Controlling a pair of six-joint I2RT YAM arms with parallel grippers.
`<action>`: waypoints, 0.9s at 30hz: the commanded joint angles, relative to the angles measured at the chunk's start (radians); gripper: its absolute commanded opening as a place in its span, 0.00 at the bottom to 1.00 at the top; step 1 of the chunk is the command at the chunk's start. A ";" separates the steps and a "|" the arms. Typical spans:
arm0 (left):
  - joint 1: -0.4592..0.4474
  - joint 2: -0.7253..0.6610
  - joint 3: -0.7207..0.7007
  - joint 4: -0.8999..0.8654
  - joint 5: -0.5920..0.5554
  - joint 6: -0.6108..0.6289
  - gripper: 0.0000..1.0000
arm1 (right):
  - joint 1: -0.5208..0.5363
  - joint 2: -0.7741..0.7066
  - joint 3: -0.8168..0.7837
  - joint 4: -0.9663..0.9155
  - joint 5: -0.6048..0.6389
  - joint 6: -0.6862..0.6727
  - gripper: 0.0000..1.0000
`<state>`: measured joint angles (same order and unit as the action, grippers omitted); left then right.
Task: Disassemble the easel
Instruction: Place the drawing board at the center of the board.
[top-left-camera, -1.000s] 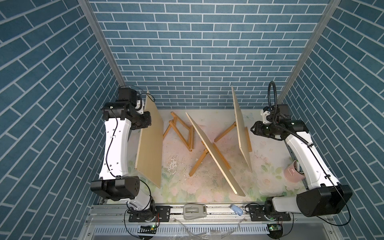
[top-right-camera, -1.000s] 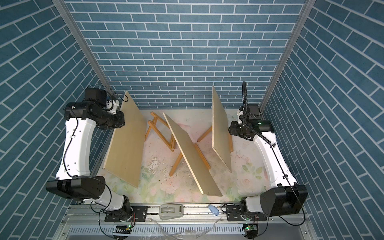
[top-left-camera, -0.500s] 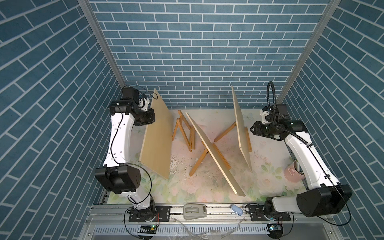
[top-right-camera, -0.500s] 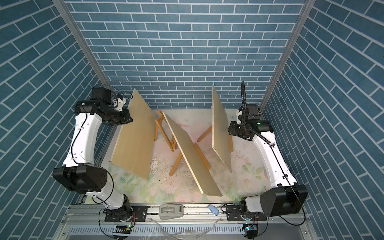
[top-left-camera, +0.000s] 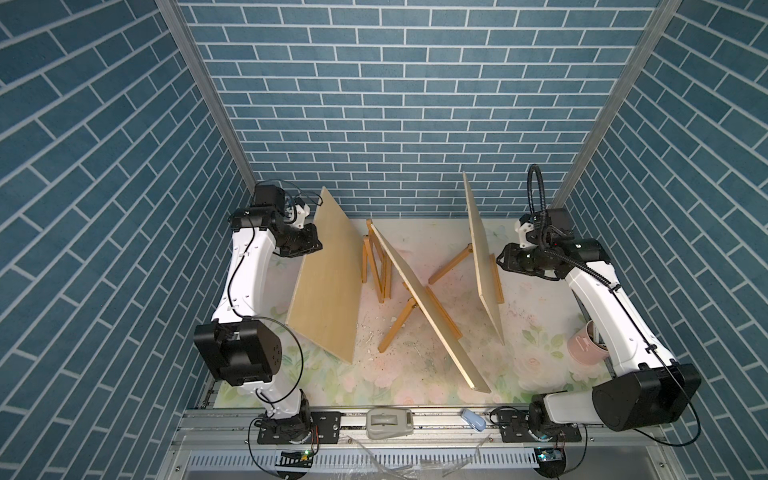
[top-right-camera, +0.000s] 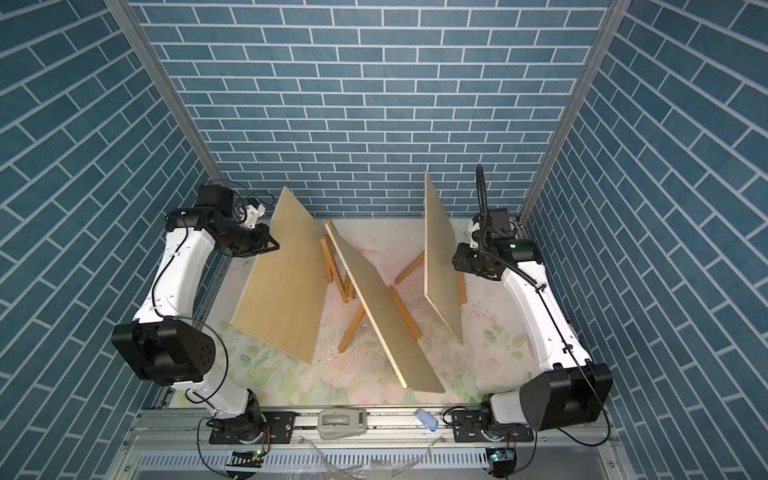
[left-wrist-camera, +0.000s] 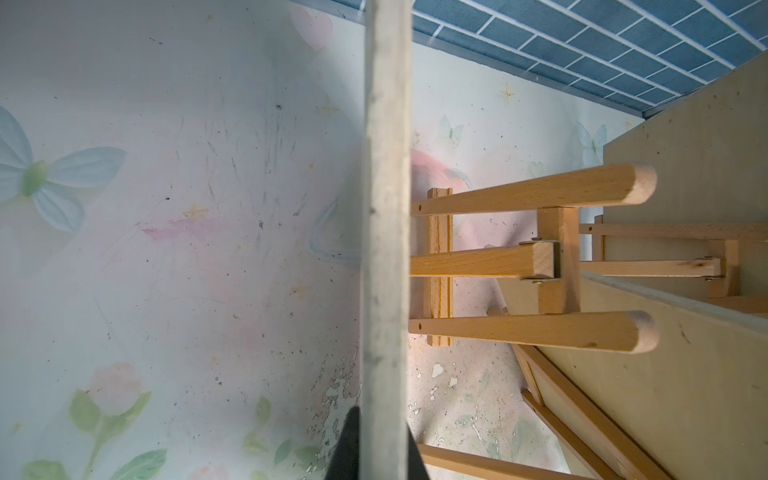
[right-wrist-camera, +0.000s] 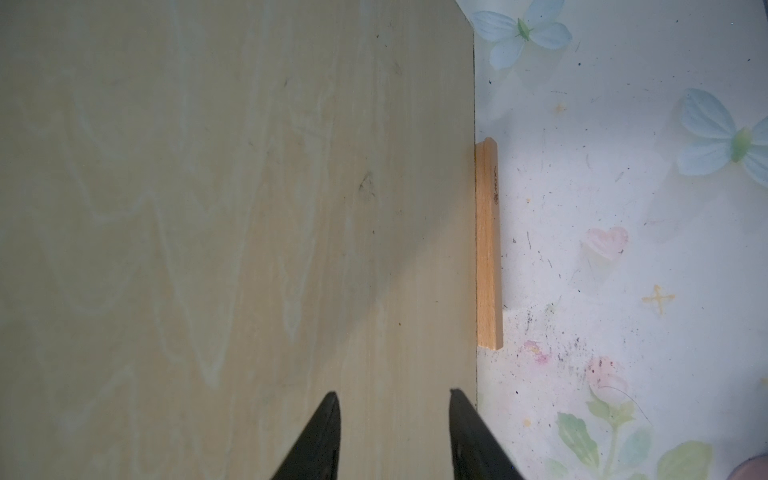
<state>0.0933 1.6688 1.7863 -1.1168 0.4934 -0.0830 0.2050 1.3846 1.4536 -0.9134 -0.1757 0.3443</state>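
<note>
- Gripping the left board (top-left-camera: 328, 274) by its edge: left jaws clamped on it, with the edge end-on in the wrist view (left-wrist-camera: 384, 208).
- Board hangs tilted. Cannot tell whether its low corner touches the bench (top-left-camera: 374, 386).
- Bare easel (top-left-camera: 376, 266) stands toward the back, just beside that board, between it and the middle board (top-right-camera: 382, 311).
- Middle board leans on a second easel (top-left-camera: 397, 328).
- Right board (top-left-camera: 482, 257) stands near upright against a third easel (top-left-camera: 451, 266).
- Right jaws apart, pointed at that board's face, holding nothing. Contact unclear.
- Pink cup (top-left-camera: 586, 347) beside the right arm.
</note>
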 joint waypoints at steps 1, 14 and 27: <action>0.016 -0.013 -0.012 0.110 0.121 -0.031 0.00 | 0.010 0.008 0.014 -0.032 0.021 0.024 0.44; 0.146 -0.019 -0.201 0.208 0.213 0.007 0.00 | 0.017 -0.001 0.000 -0.032 0.032 0.036 0.44; 0.221 0.070 -0.243 0.156 0.158 0.155 0.11 | 0.030 -0.011 -0.003 -0.035 0.047 0.050 0.43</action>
<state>0.2993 1.6951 1.5745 -0.9604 0.7300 -0.0235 0.2276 1.3849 1.4536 -0.9165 -0.1455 0.3630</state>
